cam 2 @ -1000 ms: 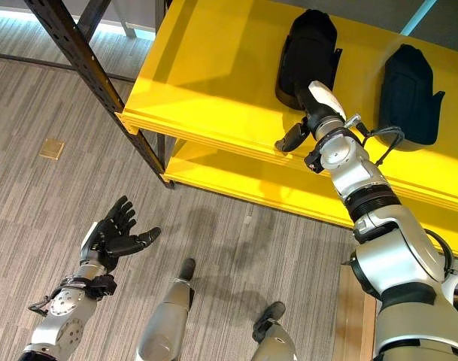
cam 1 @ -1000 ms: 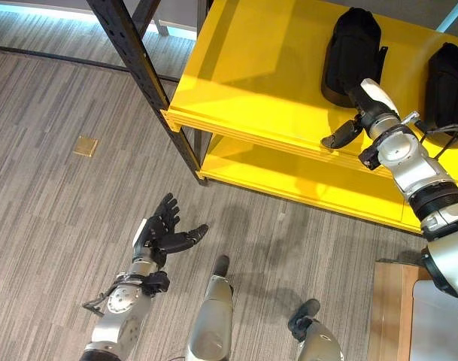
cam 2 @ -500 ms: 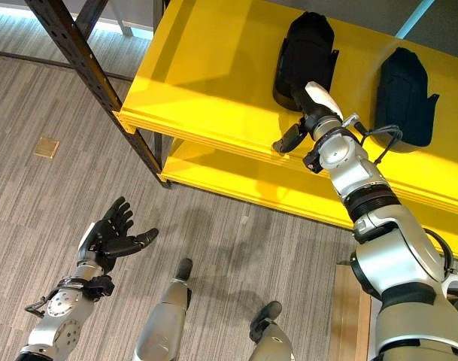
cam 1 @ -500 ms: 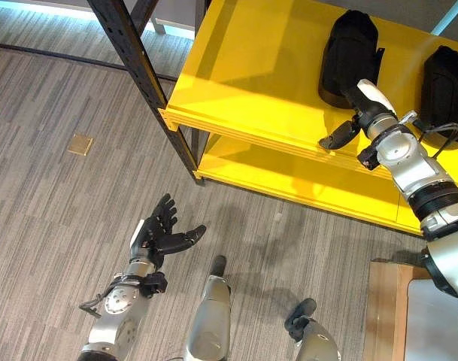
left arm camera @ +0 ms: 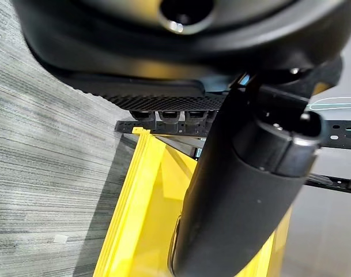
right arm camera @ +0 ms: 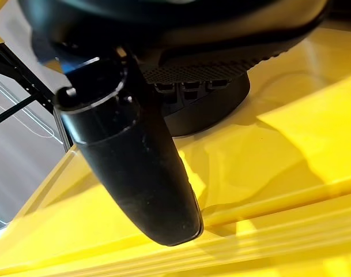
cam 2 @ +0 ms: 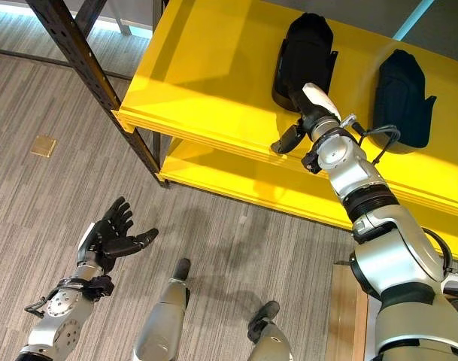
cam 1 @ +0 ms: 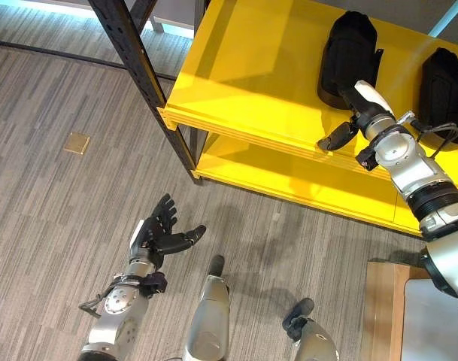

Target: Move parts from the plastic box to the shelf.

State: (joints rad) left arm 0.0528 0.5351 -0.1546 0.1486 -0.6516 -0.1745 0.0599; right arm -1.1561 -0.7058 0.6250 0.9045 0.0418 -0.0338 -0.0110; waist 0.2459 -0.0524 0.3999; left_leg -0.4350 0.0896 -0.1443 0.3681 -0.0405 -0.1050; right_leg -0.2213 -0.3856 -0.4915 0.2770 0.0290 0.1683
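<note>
Right wrist view gives you the thumb (right arm camera: pixel 135 173) standing clear above the yellow shelf (right arm camera: pixel 290 144), while the fingers reach to the base of the black part (right arm camera: pixel 215 109) and are mostly hidden under the hand's bulk, so you cannot tell whether they grip it or only rest against it. From the head camera you see the right hand (cam 2: pixel 310 113) on the upper shelf board (cam 1: pixel 251 68), its fingers lost behind that part (cam 1: pixel 350 45), thumb stuck out to the side over the shelf's front edge. A second black part (cam 1: pixel 441 83) lies further along the same board, well apart from the hand and cut off by the picture's edge. Your left hand (cam 1: pixel 157 235) hovers high over the grey floor (cam 1: pixel 56 210), palm inward, fingers spread, holding nothing. A dark steel upright (cam 1: pixel 138 68) stands at the shelf's corner, and a small brass floor plate (cam 1: pixel 77 143) lies off to the left. A wooden board (cam 1: pixel 383 308) shows at the lower right.
</note>
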